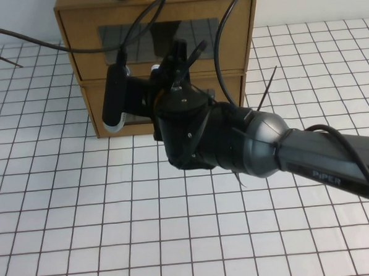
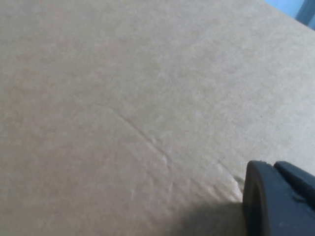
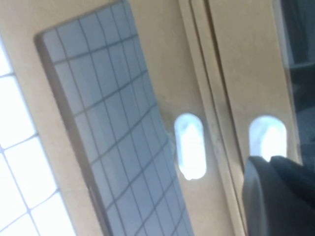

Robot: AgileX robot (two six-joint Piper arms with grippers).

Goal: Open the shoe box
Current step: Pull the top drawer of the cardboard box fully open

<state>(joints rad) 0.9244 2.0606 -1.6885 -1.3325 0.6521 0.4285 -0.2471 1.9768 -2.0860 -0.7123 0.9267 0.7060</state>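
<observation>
The brown shoe box (image 1: 236, 42) is sitting at the far side of the checked table (image 1: 83, 211), stacked with another. The right gripper (image 1: 181, 54) is sitting closed, right up at its front by the dark window (image 1: 114, 36). The left gripper (image 2: 278, 201) is hanging close over plain cardboard; I cannot tell whether it is open.

Even, bright light falls on the white bench (image 1: 52, 213), with hardly any shadow. Close up, the shoe box (image 2: 123, 98) looks soft and dim, shadowed at one corner. Its window (image 3: 113, 128) mirrors the grid; two holes (image 3: 189, 146) glow washed-out and blurred.
</observation>
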